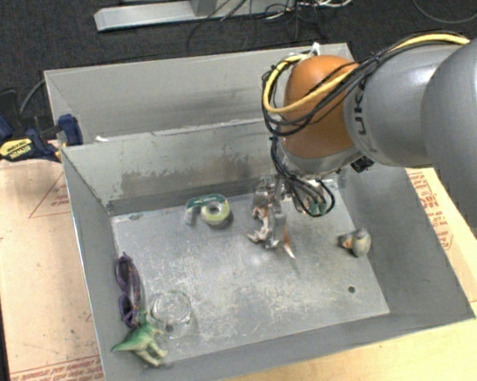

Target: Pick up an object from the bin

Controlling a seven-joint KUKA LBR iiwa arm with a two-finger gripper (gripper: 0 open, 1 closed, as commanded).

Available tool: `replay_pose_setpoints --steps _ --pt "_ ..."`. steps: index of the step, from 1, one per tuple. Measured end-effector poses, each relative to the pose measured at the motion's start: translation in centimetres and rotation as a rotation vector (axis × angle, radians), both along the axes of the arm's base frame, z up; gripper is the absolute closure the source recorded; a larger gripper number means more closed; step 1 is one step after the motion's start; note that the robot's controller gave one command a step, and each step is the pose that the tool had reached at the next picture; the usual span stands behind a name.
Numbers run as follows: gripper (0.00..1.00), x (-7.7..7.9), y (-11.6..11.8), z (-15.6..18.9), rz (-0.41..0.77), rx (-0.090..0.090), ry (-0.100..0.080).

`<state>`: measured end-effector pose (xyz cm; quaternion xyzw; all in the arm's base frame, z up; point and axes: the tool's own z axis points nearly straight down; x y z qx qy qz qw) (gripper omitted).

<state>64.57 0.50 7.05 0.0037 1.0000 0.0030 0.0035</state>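
Currently the gripper [273, 235] hangs low in the bin [172, 155], approx. mid-floor and a bit toward the back wall. Its tip is close to or touching the metal; can't tell which. Clenched or released: can't tell either. From this angle the tip is a tangle of small parts, so no saying if anything is grasped. Above it sits the orange wrist cover [319, 103] w/ yellow and black cables [282, 91] looped round it. The grey arm [420, 107] comes in from the view's right.

Nearest thing is a pale green-and-white roll [216, 212], prob. tape. It lies flat near the back wall, just to the view's left of the gripper and apart from it. On the gripper's other side, toward the right wall, lies a small grey-tan lump [356, 243], also apart.

The rest sits well away in the front-left corner:
- a purple strip-like item [128, 284] along the left wall
- a clear plastic cup [172, 311] beside it
- a green toy dinosaur [142, 341] at the front edge, touching or nearly touching the cup
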Motion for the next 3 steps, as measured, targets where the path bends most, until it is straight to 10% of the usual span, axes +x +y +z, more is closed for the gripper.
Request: replay_pose_setpoints --steps 1,3 --pt "1.00 0.0 0.0 0.0 0.000 0.000 0.000" --pt "1.00 0.3 0.3 14.4 0.024 0.000 -0.010"
